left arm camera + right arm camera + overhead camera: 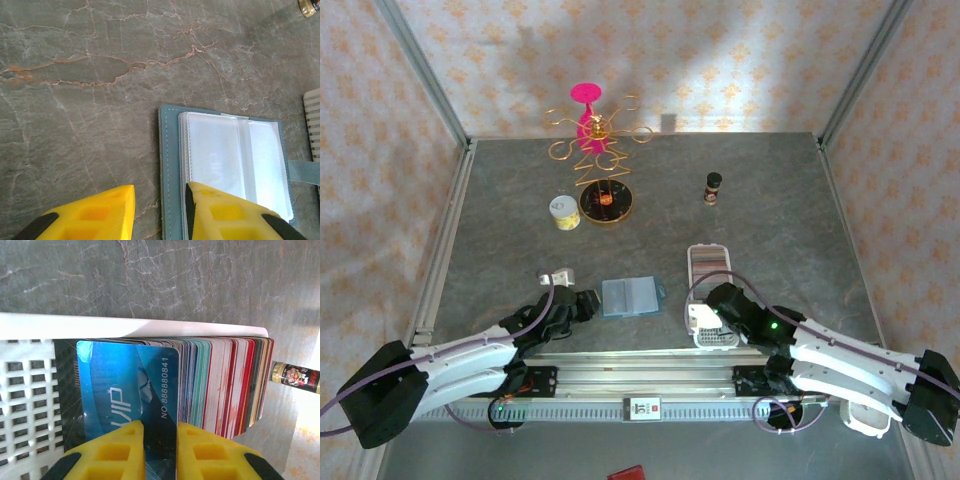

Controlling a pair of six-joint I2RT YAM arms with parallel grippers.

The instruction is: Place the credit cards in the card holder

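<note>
A: Where's our right claw (161,440)?
B: Over the white slotted tray (30,390). Fingers narrow, w/ the blue VIP card (127,385) straight ahead and its lower part running behind the gap. We can't tell if it's pinched or just framed.
A: Other cards?
B: The stack of credit cards (220,385) stands on edge in the tray, ahead & right of that claw in its wrist view. The blue one leans at the stack's left end, face toward us. Small dark bottle (295,375) is further out on the same side.
A: Left claw (160,212)?
B: Part-open. Betw. its fingers we see only worktop (100,100) & the left edge of the card holder (227,160). Right finger (225,215) overlaps the holder's near corner; touching or not, we can't tell.
A: Holder itself?
B: Lies open & flat, ahead & right of the left claw, clear sleeves up. Its closing tab (302,172) sticks out on the side away from the claw.
</note>
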